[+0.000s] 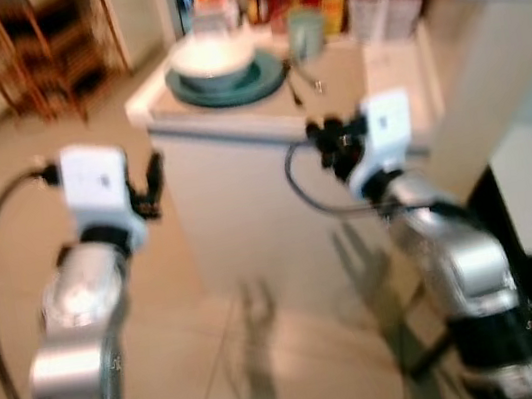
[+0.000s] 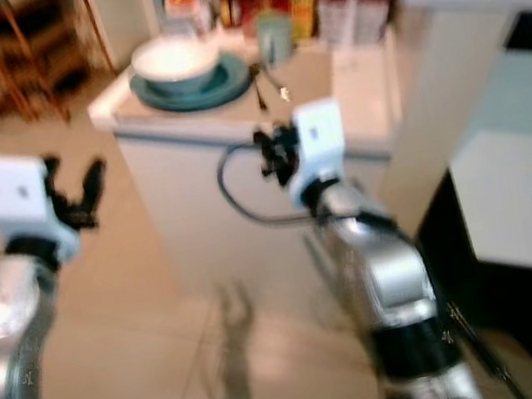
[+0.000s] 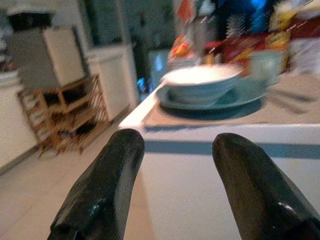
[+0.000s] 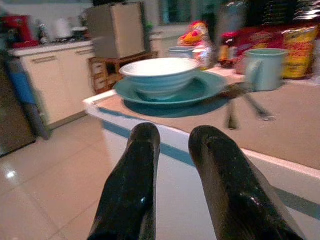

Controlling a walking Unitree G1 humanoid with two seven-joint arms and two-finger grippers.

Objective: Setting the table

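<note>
A white bowl (image 1: 213, 56) sits in a teal plate (image 1: 227, 82) at the white desk's (image 1: 382, 70) near corner. Left pincer (image 3: 172, 165) spread, right pincer (image 4: 172, 150) slightly parted, both empty, short of the desk. Best approach: step closer, slowly, before reaching.

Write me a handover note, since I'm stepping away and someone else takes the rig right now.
Left gripper: open, empty, raised short of the table.
Right gripper: fingers a little apart, empty, near the table's edge.
On the table: white bowl sitting in the teal plate, teal mug beside it, cutlery by the plate.
Done: bowl, plate, mug and cutlery laid.
Left: unclear; views are blurred, so recheck before moving.
</note>
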